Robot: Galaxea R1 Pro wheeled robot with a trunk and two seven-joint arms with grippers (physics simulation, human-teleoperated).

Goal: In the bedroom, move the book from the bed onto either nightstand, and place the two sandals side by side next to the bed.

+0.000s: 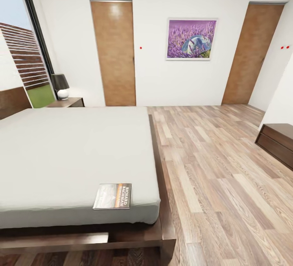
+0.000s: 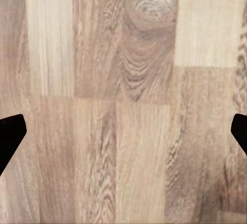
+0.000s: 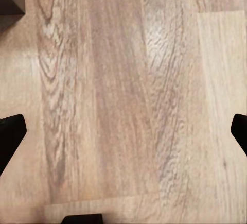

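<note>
A small, mostly light grey paperback book [image 1: 112, 196] lies on the grey-mattressed, dark wood bed's [image 1: 73, 152] near right corner; both end effectors [image 2: 123, 136] [image 3: 123, 136] hang spread apart over wood-plank floor [image 1: 211, 168].

**A:** ok where's everything sitting?

**B:** bed [image 1: 61, 152] takes up the left, book [image 1: 112, 196] on the mattress near its foot corner, close to the floor-side edge. nightstand [image 1: 67, 102] behind the bed by the window, lamp [image 1: 61, 86] on it.

**A:** and the right side?

**B:** open floor [image 1: 211, 168], cabinet [image 1: 277, 141] against the right wall. two doors [image 1: 114, 52] on the back wall, picture [image 1: 191, 39] between them.
</note>
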